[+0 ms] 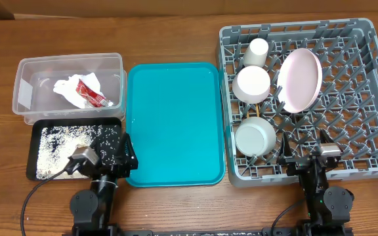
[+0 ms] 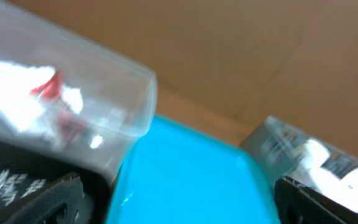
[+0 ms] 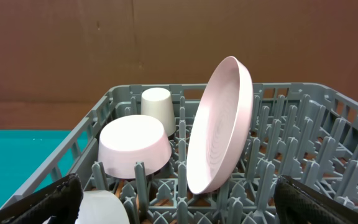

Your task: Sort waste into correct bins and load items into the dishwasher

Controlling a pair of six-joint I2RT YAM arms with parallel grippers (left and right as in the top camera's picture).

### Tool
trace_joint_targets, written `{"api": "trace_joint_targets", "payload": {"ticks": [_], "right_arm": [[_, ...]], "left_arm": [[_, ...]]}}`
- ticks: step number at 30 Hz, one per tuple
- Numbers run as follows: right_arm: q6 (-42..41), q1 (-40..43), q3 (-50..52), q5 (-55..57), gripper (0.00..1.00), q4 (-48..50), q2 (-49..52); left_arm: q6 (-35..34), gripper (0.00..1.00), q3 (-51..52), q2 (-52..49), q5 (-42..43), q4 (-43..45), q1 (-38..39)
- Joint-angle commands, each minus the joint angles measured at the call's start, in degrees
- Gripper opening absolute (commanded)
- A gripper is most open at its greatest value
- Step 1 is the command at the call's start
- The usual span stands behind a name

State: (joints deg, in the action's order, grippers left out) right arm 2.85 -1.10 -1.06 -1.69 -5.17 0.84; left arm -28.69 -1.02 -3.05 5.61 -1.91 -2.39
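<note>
Pink plate (image 1: pixel 300 79) upright (slight rightward lean)

A robotics lab: left arm (image 1: pixel 92 196), right arm (image 1: pixel 327 196), dish rack (image 1: pixel 359 137), wooden table (image 1: pixel 169 39), board backdrop (image 3: pixel 104 50)

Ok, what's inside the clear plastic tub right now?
Inside the clear tub are a crumpled white napkin and a red-and-white sauce packet lying against it. Anything beneath the napkin is covered and cannot be seen.

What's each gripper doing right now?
Left gripper: open, holding nothing.
Right gripper: open, holding nothing.
</note>
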Motion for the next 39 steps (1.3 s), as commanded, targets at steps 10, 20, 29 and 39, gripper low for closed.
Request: {"api": "trace_joint_targets", "payload": {"ticks": [10,20,29,39], "right_arm": [[0.20,0.22,0.61,-0.35,1.00,0.50,-0.68],[0.20,0.22,0.61,-0.35,1.00,0.50,-0.68],[0.20,0.22,0.61,-0.35,1.00,0.50,-0.68],[0.20,0.22,0.61,-0.35,1.00,0.50,-0.68]], "left_arm": [[27.69,1.00,0.76,2.91,-2.05,-2.29,-0.37],[30.01,1.00,0.76,2.91,-2.64,-2.32,-0.37],[30.01,1.00,0.76,2.78,-2.64,-2.34,-0.37],[30.01,1.00,0.76,2.78,-2.64,-2.34,-0.37]]}}
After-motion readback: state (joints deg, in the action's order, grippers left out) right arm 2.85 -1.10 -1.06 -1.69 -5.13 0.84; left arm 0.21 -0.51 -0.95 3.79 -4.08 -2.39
